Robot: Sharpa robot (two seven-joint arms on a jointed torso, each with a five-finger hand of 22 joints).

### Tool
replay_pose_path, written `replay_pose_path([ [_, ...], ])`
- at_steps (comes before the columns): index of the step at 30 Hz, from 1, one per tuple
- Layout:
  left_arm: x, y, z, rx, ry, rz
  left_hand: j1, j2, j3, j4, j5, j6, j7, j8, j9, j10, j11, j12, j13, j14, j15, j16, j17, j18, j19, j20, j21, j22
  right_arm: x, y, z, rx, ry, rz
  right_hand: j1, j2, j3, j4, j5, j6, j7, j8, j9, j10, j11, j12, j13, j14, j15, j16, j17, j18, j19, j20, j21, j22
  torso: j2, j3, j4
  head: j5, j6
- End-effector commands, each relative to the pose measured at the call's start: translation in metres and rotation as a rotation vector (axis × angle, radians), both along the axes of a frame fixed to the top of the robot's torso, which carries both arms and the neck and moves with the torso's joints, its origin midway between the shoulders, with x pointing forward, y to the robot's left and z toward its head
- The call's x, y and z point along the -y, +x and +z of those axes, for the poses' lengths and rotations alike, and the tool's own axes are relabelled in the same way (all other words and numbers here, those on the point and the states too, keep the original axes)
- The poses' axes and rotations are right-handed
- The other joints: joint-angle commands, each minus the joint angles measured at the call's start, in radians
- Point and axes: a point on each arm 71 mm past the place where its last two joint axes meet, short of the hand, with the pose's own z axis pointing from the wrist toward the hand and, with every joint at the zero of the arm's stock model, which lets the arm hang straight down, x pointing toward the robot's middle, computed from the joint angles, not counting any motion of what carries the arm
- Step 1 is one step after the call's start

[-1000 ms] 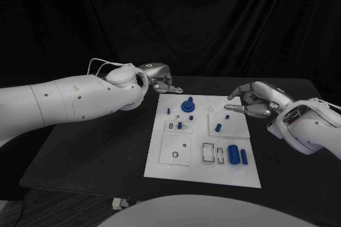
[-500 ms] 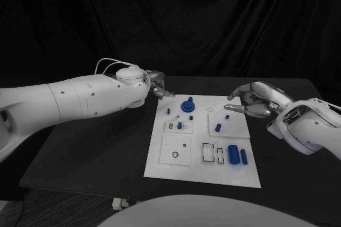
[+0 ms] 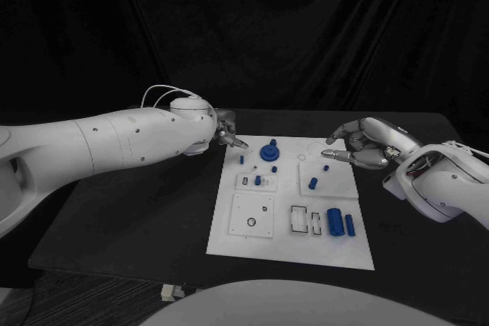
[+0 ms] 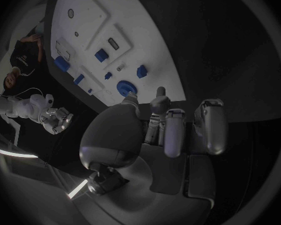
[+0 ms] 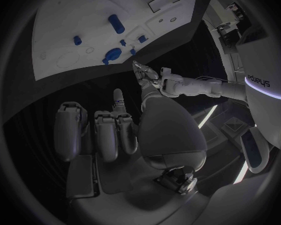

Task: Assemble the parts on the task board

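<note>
The white task board lies in the middle of the black table. A blue round knob stands near its far edge, with small blue pieces around it and two blue cylinders at the near right. My left hand hovers at the board's far left corner, close to the knob, fingers apart and holding nothing. In the left wrist view the left hand points towards the knob. My right hand hangs over the board's far right edge, fingers loosely curved and holding nothing.
Rectangular and round recesses mark the board's near half. The black table reaches well past the board on both sides. My large white left forearm crosses the table's far left. In the right wrist view the board lies beyond my fingers.
My left hand has turned and moved down and a little right, closer to the board's far left corner and the knob. The right hand has stayed in place.
</note>
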Motion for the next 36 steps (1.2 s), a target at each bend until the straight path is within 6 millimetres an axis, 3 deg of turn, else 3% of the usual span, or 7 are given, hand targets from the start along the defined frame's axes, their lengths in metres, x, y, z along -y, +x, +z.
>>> replay_pose_path([
  [1, 0.003, 0.000, 0.005, 0.062, -0.103, -0.026, -0.016, -0.009, -0.016, 0.000, -0.009, 0.018, 0.005, 0.002, -0.017, -0.037, 0.009, -0.104, -0.084, -0.007, 0.016, -0.014, 0.102, 0.021, -0.026, 0.007, -0.028, 0.160, 0.001, 0.000, -0.001, -0.007, -0.004, -0.009, 0.000, 0.009, 0.005, -0.002, 0.004, 0.007, -0.001, -0.005, -0.002, 0.103, 0.001, 0.004, 0.263, 0.104, 0.002, 0.000, 0.259, 0.017, 0.010, 0.002, -0.005, 0.199, -0.001, 0.0007, 0.0001, -0.002, 0.000],
  [13, -0.009, -0.001, 0.001, 0.010, -0.066, -0.015, -0.070, -0.091, 0.018, 0.004, -0.036, -0.090, 0.035, -0.002, -0.109, -0.203, 0.100, -0.597, -0.432, -0.611, 0.112, -0.510, -0.389, 0.100, -0.577, 0.071, -0.594, 0.022, 0.001, 0.001, -0.003, -0.008, -0.004, -0.011, 0.000, 0.011, 0.005, -0.002, 0.006, 0.008, -0.001, -0.005, -0.002, 0.103, 0.002, 0.004, 0.263, 0.102, 0.002, -0.003, 0.253, 0.018, 0.008, 0.002, -0.010, 0.197, -0.002, 0.0006, 0.0005, -0.002, 0.000],
  [16, -0.011, 0.000, 0.002, 0.022, -0.080, -0.023, -0.058, -0.067, 0.014, 0.004, -0.036, -0.111, 0.028, 0.045, -0.093, -0.225, 0.067, -0.283, -0.190, -0.537, 0.084, -0.325, -0.314, 0.111, -0.522, 0.070, -0.537, 0.041, 0.001, 0.001, -0.003, -0.008, -0.005, -0.012, 0.001, 0.011, 0.005, -0.002, 0.007, 0.008, -0.001, -0.005, -0.002, 0.103, 0.002, 0.004, 0.263, 0.102, 0.002, -0.004, 0.252, 0.018, 0.008, 0.002, -0.010, 0.197, -0.002, 0.0009, 0.0011, -0.003, 0.000],
  [18, -0.012, 0.001, 0.004, 0.040, -0.099, -0.033, 0.010, -0.043, 0.006, -0.006, -0.021, -0.110, 0.028, 0.139, -0.048, 0.073, 0.042, 0.323, 0.307, -0.212, 0.061, -0.018, -0.015, 0.088, -0.376, 0.057, -0.355, 0.082, 0.001, 0.001, -0.003, -0.008, -0.005, -0.013, 0.001, 0.012, 0.006, -0.002, 0.007, 0.008, -0.001, -0.005, -0.002, 0.103, 0.002, 0.004, 0.263, 0.101, 0.001, -0.005, 0.250, 0.018, 0.007, 0.002, -0.012, 0.197, -0.002, 0.0006, 0.0006, -0.002, 0.000],
  [20, -0.013, 0.002, 0.006, 0.064, -0.123, -0.049, 0.048, -0.029, -0.005, -0.002, -0.009, -0.108, 0.019, 0.246, 0.020, 0.404, 0.031, 0.614, 0.587, 0.104, 0.053, 0.130, 0.263, 0.069, -0.285, 0.050, -0.234, 0.109, 0.001, 0.001, -0.003, -0.008, -0.005, -0.013, 0.001, 0.012, 0.006, -0.002, 0.007, 0.008, -0.001, -0.005, -0.002, 0.103, 0.002, 0.004, 0.263, 0.101, 0.001, -0.005, 0.250, 0.018, 0.007, 0.002, -0.012, 0.197, -0.002, 0.0004, 0.0004, -0.001, 0.000],
  [26, -0.013, 0.003, 0.005, 0.059, -0.122, -0.054, 0.042, -0.023, -0.015, 0.002, -0.011, -0.094, -0.027, 0.460, 0.189, 0.404, -0.002, 0.614, 0.587, 0.104, 0.019, 0.130, 0.263, -0.021, 0.097, 0.019, 0.166, 0.231, 0.001, 0.001, -0.003, -0.009, -0.006, -0.011, 0.001, 0.013, 0.005, -0.002, 0.007, 0.008, -0.001, -0.005, -0.002, 0.103, 0.001, 0.004, 0.263, 0.100, 0.001, -0.007, 0.247, 0.019, 0.006, 0.002, -0.014, 0.196, -0.001, 0.0005, 0.0003, 0.001, 0.000],
  [36, -0.011, 0.004, -0.003, -0.059, -0.031, -0.043, -0.124, -0.055, 0.005, 0.004, -0.054, -0.037, -0.040, 0.408, 0.189, 0.404, -0.025, 0.614, 0.587, 0.104, -0.005, 0.130, 0.263, -0.047, 0.180, -0.008, 0.245, 0.263, 0.001, 0.002, -0.004, -0.011, -0.006, -0.012, -0.006, 0.019, 0.003, 0.000, 0.010, 0.007, -0.001, -0.006, -0.004, 0.103, 0.001, 0.004, 0.263, 0.101, 0.001, -0.006, 0.248, 0.019, 0.006, 0.002, -0.015, 0.196, 0.000, 0.0007, 0.0003, 0.002, 0.000],
])
